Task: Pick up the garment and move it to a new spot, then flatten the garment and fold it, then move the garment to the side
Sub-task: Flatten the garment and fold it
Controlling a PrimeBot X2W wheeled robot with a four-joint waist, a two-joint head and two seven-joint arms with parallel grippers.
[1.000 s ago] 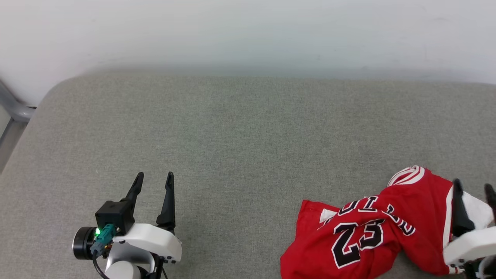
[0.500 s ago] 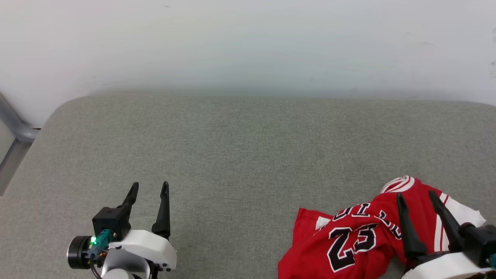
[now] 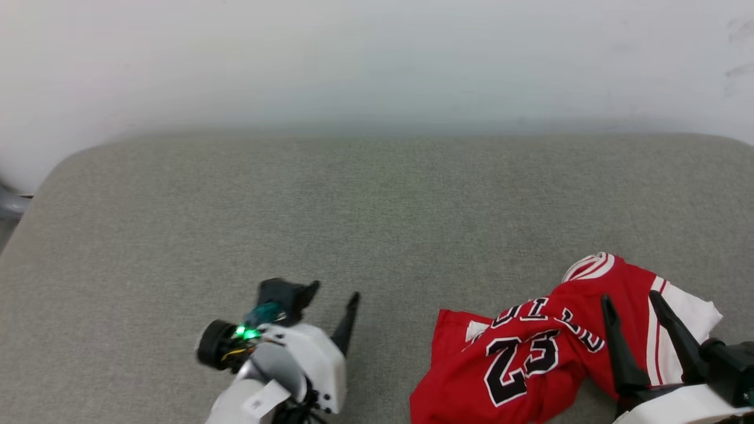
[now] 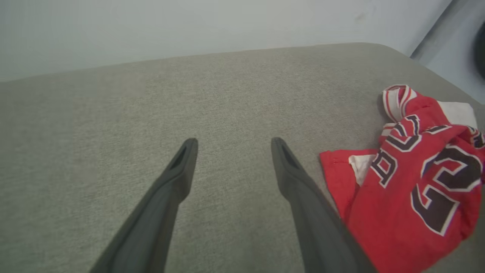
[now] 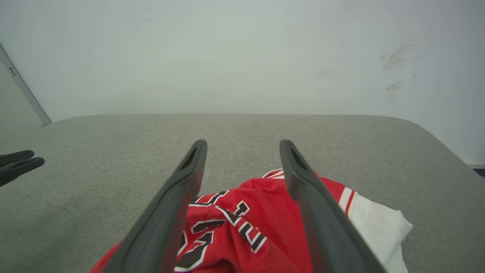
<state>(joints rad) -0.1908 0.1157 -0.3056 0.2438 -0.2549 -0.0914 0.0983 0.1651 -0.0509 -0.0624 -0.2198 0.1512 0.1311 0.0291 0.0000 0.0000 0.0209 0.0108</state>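
Moved: left gripper (image 3: 334,291) is swinging closer to the one garment (image 3: 524,359), jaws spread, empty. The right gripper (image 3: 630,297), likewise spread, is hovering over it, hiding part. It is lying crumpled on the grey cushion (image 3: 353,206), right side.

The garment (image 3: 530,359), a red jersey with black white-outlined lettering, the number 23, a white sleeve and red-and-white striped trim, lies crumpled in a loose heap, print side up, at the near right of the grey fabric surface (image 3: 353,206).
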